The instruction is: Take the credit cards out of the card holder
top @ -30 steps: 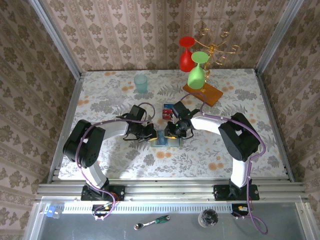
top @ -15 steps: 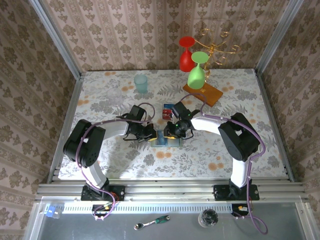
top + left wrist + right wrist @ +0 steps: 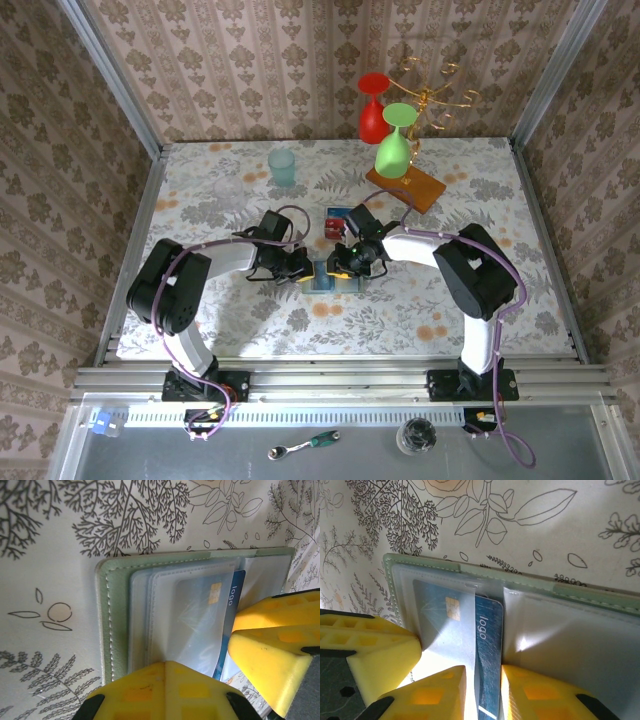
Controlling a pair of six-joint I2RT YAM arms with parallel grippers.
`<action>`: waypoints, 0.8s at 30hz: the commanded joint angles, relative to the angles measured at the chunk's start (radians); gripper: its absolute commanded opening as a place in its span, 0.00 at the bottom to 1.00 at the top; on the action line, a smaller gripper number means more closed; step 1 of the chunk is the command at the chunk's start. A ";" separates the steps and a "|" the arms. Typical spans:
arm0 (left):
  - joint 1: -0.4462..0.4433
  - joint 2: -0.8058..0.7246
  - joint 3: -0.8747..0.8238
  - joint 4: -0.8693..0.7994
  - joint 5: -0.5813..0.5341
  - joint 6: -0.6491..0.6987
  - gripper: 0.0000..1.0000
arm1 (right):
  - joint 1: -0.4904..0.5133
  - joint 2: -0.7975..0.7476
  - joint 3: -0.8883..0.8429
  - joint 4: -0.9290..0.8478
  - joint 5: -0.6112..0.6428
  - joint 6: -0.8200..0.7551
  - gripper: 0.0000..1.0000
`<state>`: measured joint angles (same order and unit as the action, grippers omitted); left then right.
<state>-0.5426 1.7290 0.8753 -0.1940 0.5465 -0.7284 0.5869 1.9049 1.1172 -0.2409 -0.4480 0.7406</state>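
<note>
Lying open and flat near the middle of the flowered table [image 3: 190,215]: card holder [image 3: 331,283] [image 3: 106,630] [image 3: 530,582], with a grey-green stitched rim and clear pale sleeves inside. Tucked half under one sleeve: blue card [image 3: 233,605] [image 3: 488,625], chip visible through the plastic, bare strip marked "logo" poking out toward the fold. Just beyond the holder, flat on the cloth: red card [image 3: 332,230]. Left gripper [image 3: 305,272] [image 3: 164,667] [image 3: 385,645]: yellow fingers closed together, tips pressed down on the sleeve panel at the holder's edge, probably something thin between them. Right gripper [image 3: 346,265] [image 3: 484,680] [image 3: 260,632]: fingers set narrow, one on the sleeve and one on the neighbouring panel, blue strip showing in the slit; real grip on it not determinable. Edges: stitched rim bare along two sides in both wrist views, with plain cloth past it; remaining sides crowded by fingers. Room: open cloth toward the near edge and out left and right of the arms. Well apart at the back: teal cup [image 3: 282,166] and wooden slab [image 3: 405,187].
</note>
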 commanded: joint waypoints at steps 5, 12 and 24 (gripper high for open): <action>0.001 0.043 -0.004 -0.031 -0.023 0.023 0.01 | -0.006 0.006 -0.035 0.032 -0.024 0.028 0.24; 0.000 0.042 -0.006 -0.032 -0.021 0.024 0.01 | -0.010 -0.016 -0.054 0.092 -0.061 0.066 0.19; 0.000 0.041 -0.009 -0.028 -0.020 0.025 0.01 | -0.021 -0.051 -0.095 0.136 -0.057 0.094 0.12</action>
<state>-0.5426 1.7348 0.8753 -0.1852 0.5541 -0.7280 0.5697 1.8866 1.0405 -0.1207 -0.4992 0.8188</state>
